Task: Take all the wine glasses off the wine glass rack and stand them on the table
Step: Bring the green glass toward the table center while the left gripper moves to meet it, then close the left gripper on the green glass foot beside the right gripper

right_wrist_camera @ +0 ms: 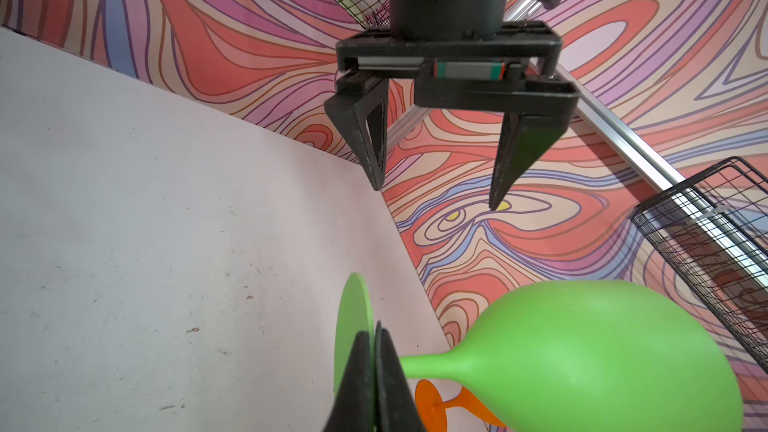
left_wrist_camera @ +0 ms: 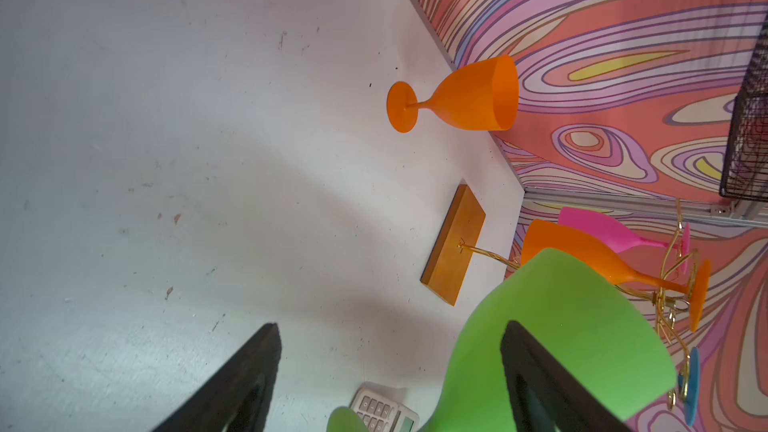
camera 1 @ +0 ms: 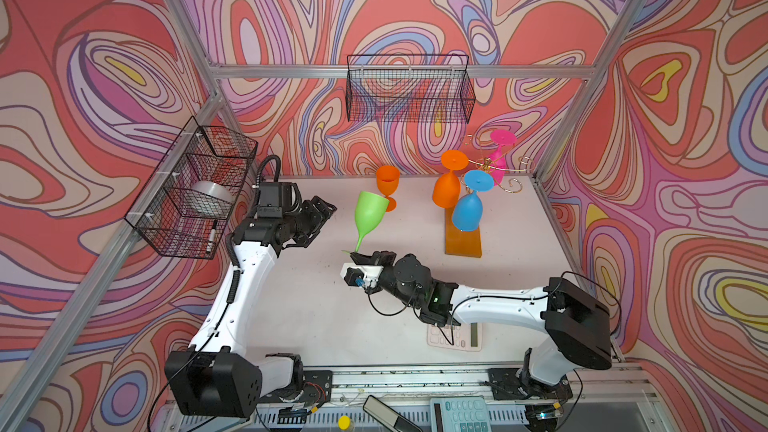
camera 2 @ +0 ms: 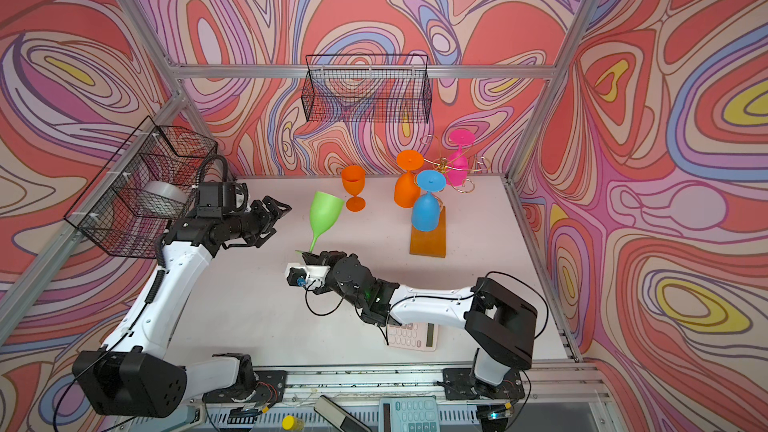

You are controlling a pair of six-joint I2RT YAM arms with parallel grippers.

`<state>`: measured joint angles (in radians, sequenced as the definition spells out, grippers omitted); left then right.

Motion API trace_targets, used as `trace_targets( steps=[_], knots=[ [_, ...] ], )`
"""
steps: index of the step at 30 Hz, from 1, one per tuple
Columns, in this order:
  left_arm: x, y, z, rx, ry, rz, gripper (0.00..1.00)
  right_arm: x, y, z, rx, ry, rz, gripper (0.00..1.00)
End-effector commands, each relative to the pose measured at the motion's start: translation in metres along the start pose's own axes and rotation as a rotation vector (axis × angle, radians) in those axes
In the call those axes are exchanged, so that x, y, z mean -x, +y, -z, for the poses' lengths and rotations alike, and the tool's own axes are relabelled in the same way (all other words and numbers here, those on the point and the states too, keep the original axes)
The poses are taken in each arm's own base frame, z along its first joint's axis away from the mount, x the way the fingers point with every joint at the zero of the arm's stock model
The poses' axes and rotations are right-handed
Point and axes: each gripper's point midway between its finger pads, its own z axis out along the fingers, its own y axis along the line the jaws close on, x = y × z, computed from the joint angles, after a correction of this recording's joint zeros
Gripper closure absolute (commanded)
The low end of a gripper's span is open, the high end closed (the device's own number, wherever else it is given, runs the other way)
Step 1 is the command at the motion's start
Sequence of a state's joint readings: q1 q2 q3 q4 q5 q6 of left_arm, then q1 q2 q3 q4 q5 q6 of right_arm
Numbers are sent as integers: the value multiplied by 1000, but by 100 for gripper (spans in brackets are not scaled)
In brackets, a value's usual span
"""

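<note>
Wine glass (camera 1: 369, 211) is matte green, tulip-bowled, thin-stemmed.

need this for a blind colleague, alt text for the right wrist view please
The right gripper is shut on the stem of a green wine glass, beside its foot. Ahead, the left gripper hangs open above the white table.

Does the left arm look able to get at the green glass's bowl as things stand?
Probably yes. The left gripper stands open beside the green glass with nothing between them. The right gripper is shut on its stem near the foot, leaving the bowl free.
</note>
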<state>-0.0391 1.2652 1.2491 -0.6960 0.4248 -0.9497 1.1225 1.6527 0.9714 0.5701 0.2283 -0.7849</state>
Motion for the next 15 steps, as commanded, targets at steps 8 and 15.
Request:
trace_targets(
  steps=[8,15],
  knots=[
    [-50,43,-11,79,188,367,42,-9,2,-7,-53,12,93,100],
    [-56,46,-18,62,216,447,45,-15,5,-13,-46,21,96,100]
  ],
)
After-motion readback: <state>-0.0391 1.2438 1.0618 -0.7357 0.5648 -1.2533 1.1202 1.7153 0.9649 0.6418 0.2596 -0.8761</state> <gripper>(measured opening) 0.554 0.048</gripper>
